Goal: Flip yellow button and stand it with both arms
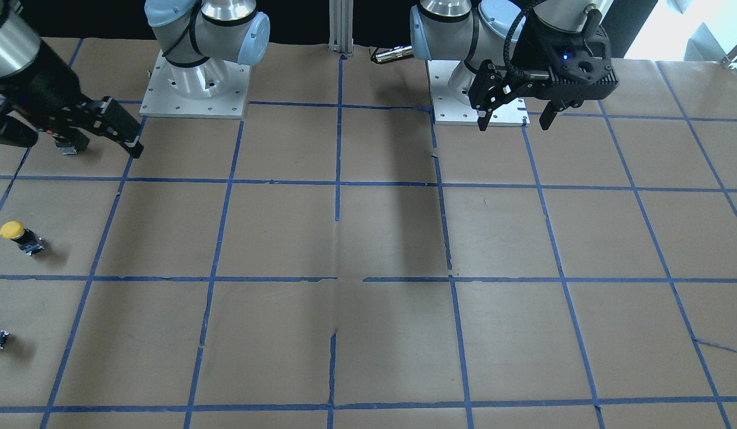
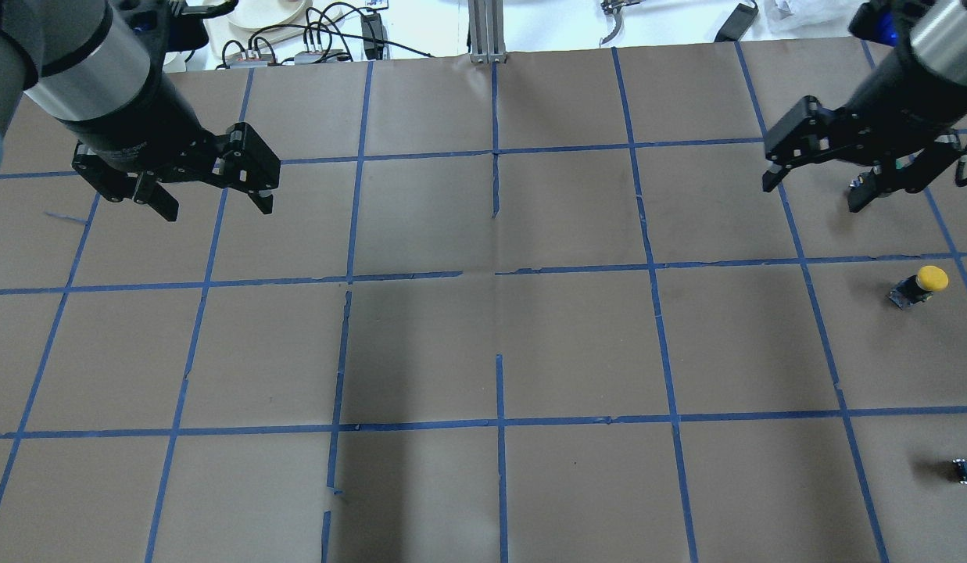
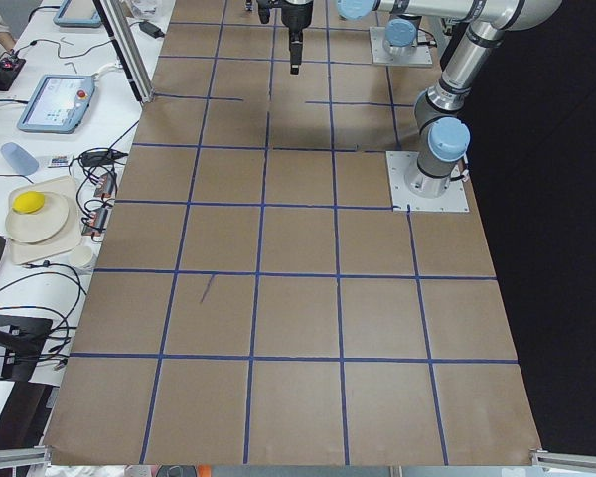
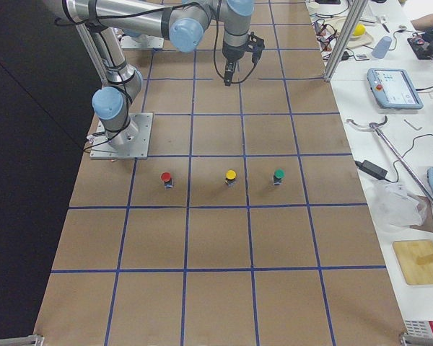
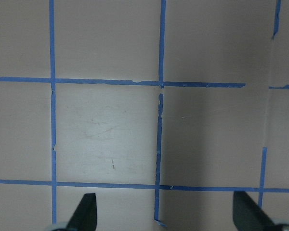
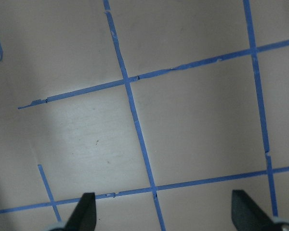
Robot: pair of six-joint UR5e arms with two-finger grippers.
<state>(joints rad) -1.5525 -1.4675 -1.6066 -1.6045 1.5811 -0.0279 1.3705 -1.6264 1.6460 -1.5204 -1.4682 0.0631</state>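
The yellow button sits far over on the robot's right side of the table, alone in its taped square, touched by nothing. In the right side view it looks to stand cap up, the middle one of a row: the red button is nearer the robot and the green button farther out, each well apart from it. The right gripper hangs above the table, fingers spread wide with nothing between them. It is the closer of the two to the yellow button, but well clear of it. The left gripper hangs over the left side, far from all three, fingers likewise spread and empty. Both wrist views show only brown paper and blue tape between the fingertips
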